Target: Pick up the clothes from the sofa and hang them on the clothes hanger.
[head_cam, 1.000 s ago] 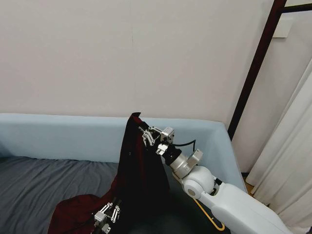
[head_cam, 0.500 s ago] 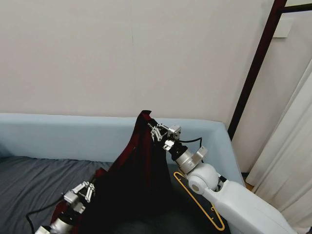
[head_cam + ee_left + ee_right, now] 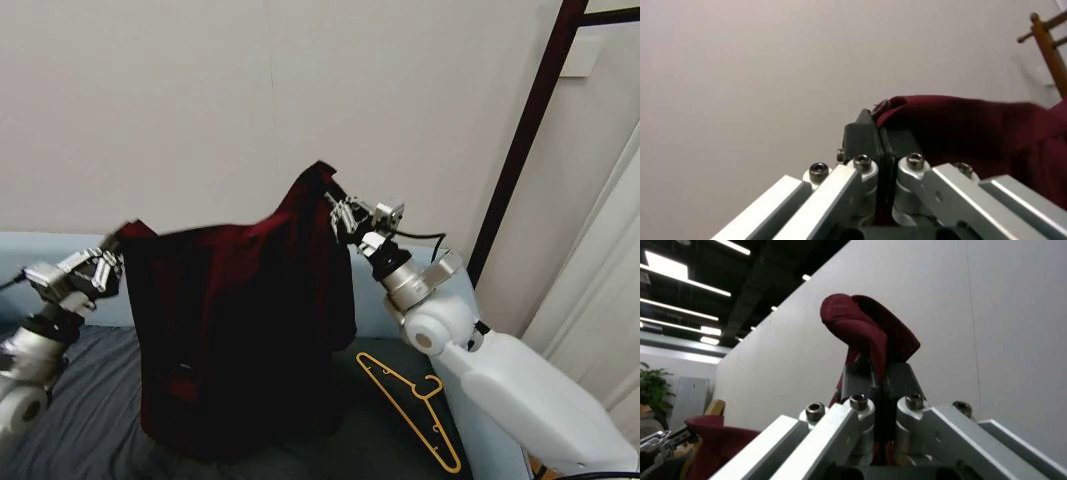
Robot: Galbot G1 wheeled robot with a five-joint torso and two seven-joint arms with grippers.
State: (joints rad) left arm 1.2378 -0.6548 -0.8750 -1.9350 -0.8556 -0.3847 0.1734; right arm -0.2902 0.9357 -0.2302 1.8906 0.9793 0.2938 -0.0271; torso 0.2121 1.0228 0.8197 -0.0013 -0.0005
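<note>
Above the sofa point(image 3: 80, 395), a dark red garment point(image 3: 240, 330) hangs spread out like a sheet between the two grippers, in front of the pale wall. The left gripper point(image 3: 100, 268) pinches one upper corner at the robot's left. In the left wrist view its fingers are clenched flat together on a fold of the red cloth. The right gripper point(image 3: 345, 212) sits higher and towards the middle, clamped on the opposite top edge. The right wrist view shows a loop of the fabric bulging out above its closed fingertips. The cloth sags a little between the two holds. Its lower hem drops close to the grey seat cushion, and I cannot tell whether it touches.

By my reading, the pickup part of the task is done: the garment is off the seat and opened up. The hanging part is not yet done. A yellow clothes hanger point(image 3: 415, 405) lies flat on the seat beside the right arm, apart from the garment, and neither gripper touches it. A dark upright pole point(image 3: 520, 150) rises to the robot's right, past the end of the sofa. It is probably part of the rack, and the garment is well apart from it.
</note>
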